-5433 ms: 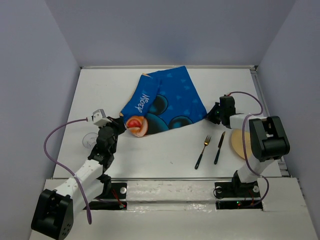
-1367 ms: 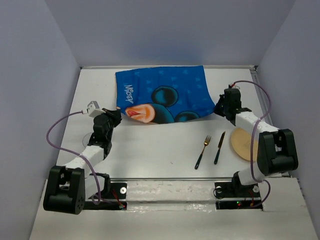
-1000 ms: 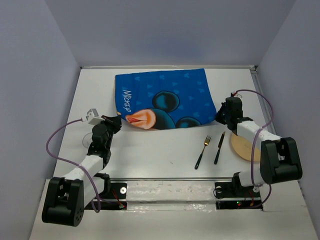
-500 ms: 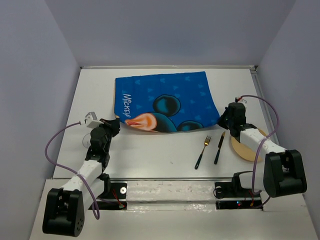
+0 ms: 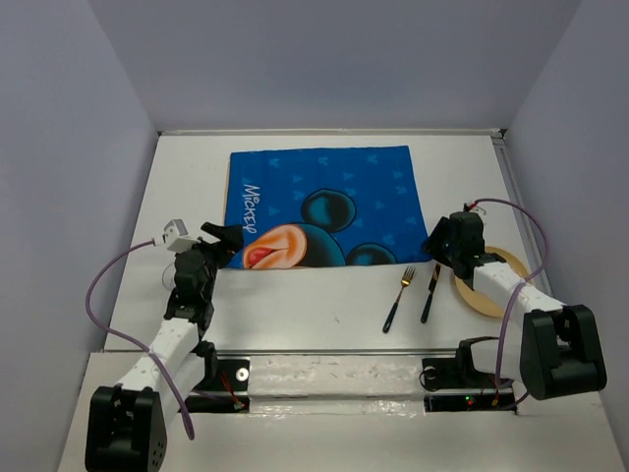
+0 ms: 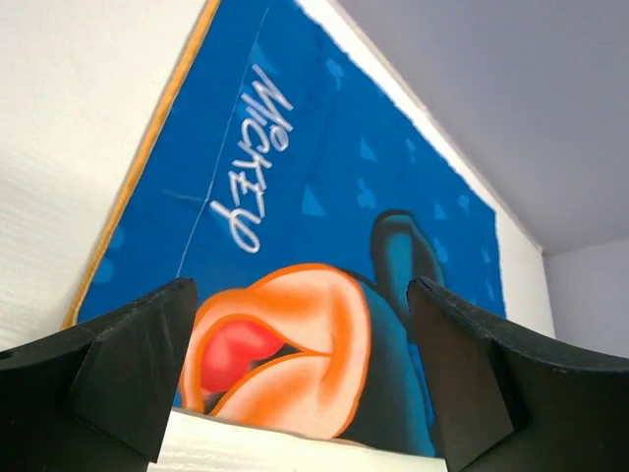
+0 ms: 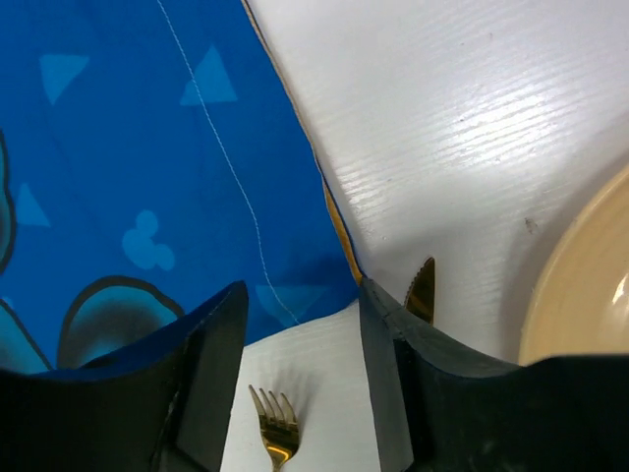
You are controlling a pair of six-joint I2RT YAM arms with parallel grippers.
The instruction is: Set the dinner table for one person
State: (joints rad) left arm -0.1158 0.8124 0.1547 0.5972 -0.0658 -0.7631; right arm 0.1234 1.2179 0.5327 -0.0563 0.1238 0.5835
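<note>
The blue cartoon-printed mat lies spread flat on the white dinner table. My left gripper stands open at the mat's near left corner. In the left wrist view its jaws are wide apart over the orange and red print of the mat, holding nothing. My right gripper is open at the near right corner. Its jaws straddle the mat's corner without gripping it.
A gold fork and a dark-handled knife lie side by side near the front right, the fork's tines just below my right jaws. A tan plate sits right of the knife. Grey walls enclose the table.
Both grippers pulled the mat toward the near edge and spread it flat. They were shut on its near corners and have now opened and let go.
</note>
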